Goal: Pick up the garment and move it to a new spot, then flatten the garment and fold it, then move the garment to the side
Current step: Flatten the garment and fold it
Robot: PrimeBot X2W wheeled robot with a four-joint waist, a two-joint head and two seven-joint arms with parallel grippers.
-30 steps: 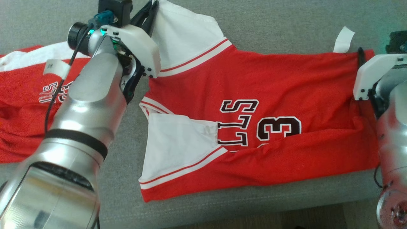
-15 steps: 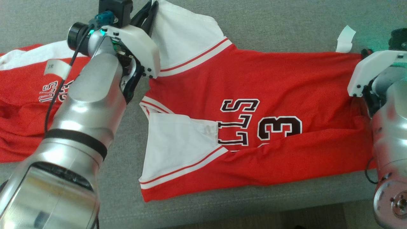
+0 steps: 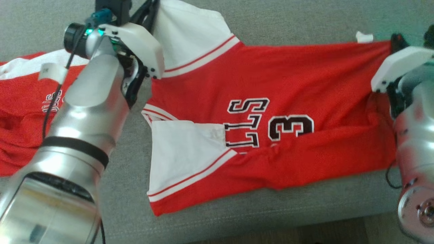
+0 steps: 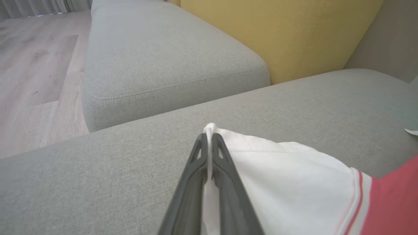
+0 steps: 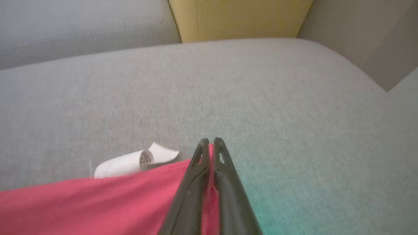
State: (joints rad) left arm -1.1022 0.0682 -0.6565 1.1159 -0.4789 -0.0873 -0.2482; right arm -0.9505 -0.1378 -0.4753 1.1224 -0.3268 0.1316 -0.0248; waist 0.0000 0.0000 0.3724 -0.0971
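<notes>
both grippers clamped on the red jersey, stretched across the sofa

the red garment (image 3: 278, 84) lies spread over the grey sofa seat (image 3: 305, 20), print up, with black-and-white letters and a "3" near the middle and its white sleeve panels toward the robot's left. the left gripper (image 4: 207, 137) is at the far white sleeve corner, its fingers (image 4: 191, 186) pressed together with a fold of white cloth pinched between them. over on the other side, the right gripper (image 5: 210, 142) has its fingers (image 5: 230, 192) closed on the red hem corner, and red fabric shows in the slit between them. a white tag (image 5: 130, 163) curls up from the hem just beside that grip. the far edge looks drawn fairly straight between the two grips, and a long crease runs across the lower half. a second red garment (image 3: 20, 112) lies bunched at the robot's left, apart from the first and partly behind the left arm. a yellow back cushion (image 4: 281, 32) stands behind the seat.
</notes>
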